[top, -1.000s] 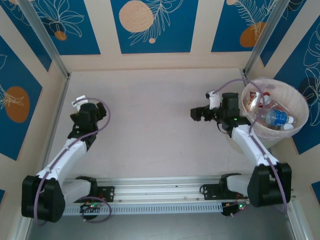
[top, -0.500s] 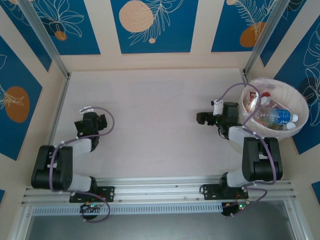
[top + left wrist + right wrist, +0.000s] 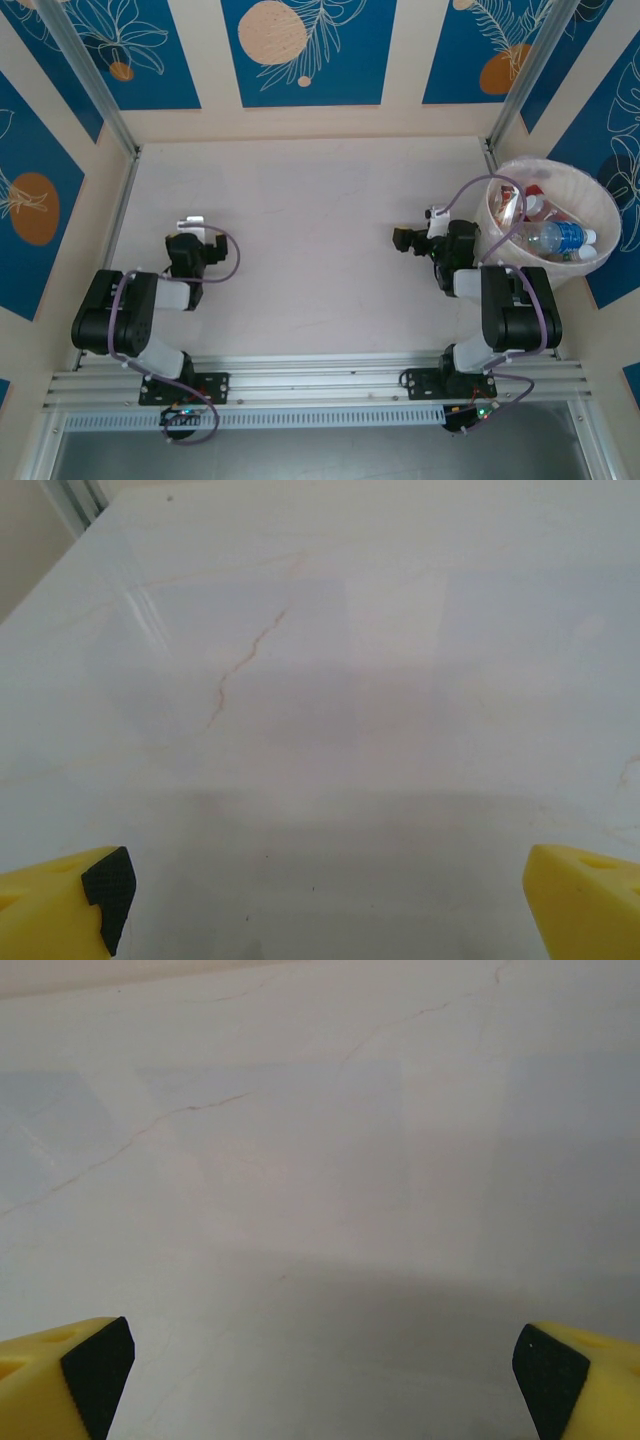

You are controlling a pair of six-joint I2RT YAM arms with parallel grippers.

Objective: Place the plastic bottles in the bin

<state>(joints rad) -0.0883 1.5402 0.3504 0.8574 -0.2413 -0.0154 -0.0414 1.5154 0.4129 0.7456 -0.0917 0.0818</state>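
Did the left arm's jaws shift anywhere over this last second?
Yes. The left arm folded back, carrying its jaws nearer the near rail and slightly rightward.

bottles (image 3: 548,237) in bin (image 3: 603,212), far right of table (image 3: 300,200)

The plastic bottles (image 3: 550,237) overlap inside the bin (image 3: 572,166), seemingly too small to count.
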